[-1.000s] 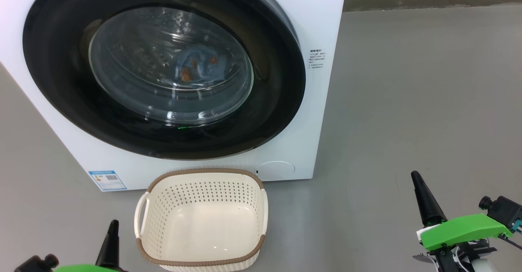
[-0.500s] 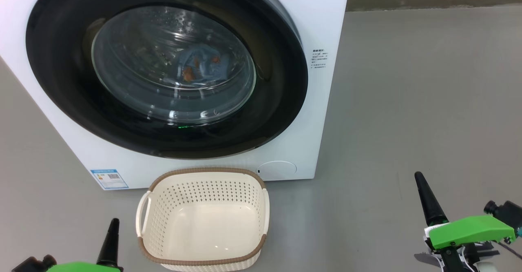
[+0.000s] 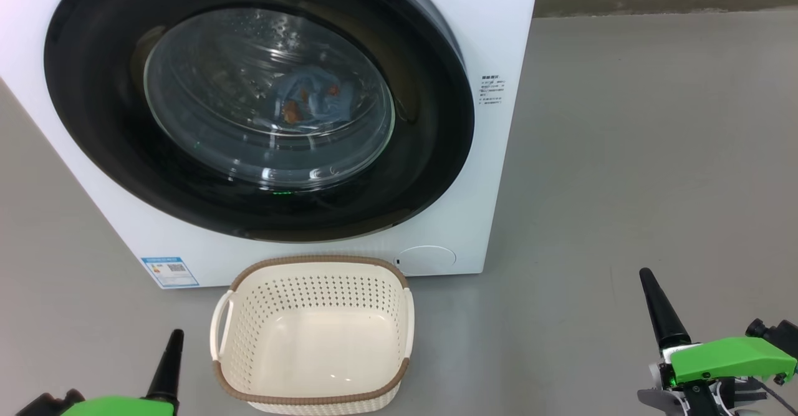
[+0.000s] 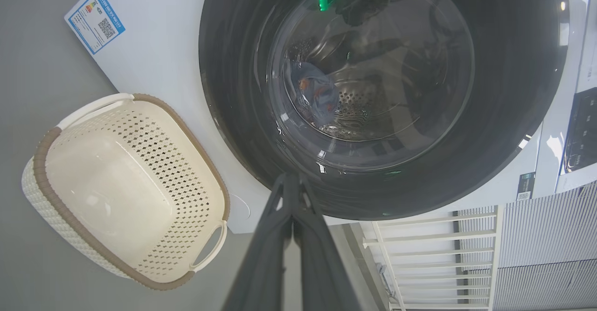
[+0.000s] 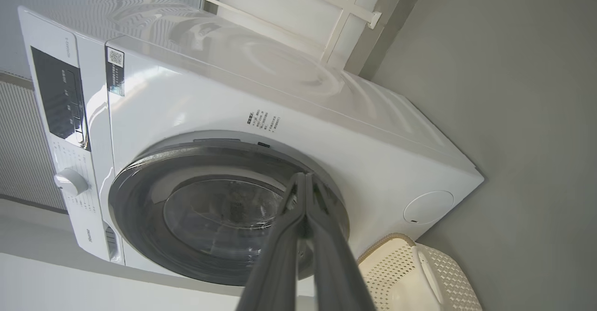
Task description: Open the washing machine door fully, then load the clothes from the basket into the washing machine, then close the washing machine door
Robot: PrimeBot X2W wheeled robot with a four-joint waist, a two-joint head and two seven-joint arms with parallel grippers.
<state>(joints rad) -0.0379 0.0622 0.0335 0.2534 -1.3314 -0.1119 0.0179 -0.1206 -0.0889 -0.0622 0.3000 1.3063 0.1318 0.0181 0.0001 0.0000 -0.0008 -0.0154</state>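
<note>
1. Washing machine (image 3: 499, 29): front faces the robot.
2. Washing machine door (image 3: 93, 123): shut flush.
3. Basket (image 3: 312, 260): on the floor just before the machine, mouth up, long axis parallel to its front.
4. Clothes (image 3: 308, 101): in the drum, behind the glass.
5. Left gripper (image 3: 176, 338), right gripper (image 3: 648, 282): fingers pressed together, holding nothing.

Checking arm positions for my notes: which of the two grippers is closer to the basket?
The left gripper, just left of the basket; the right gripper stands far off to its right.

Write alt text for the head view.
Round glossy black door of the white front-loading washing machine is shut, light blue clothes inside. Empty cream perforated plastic basket sits before it, between the shut left gripper and right gripper.
</note>
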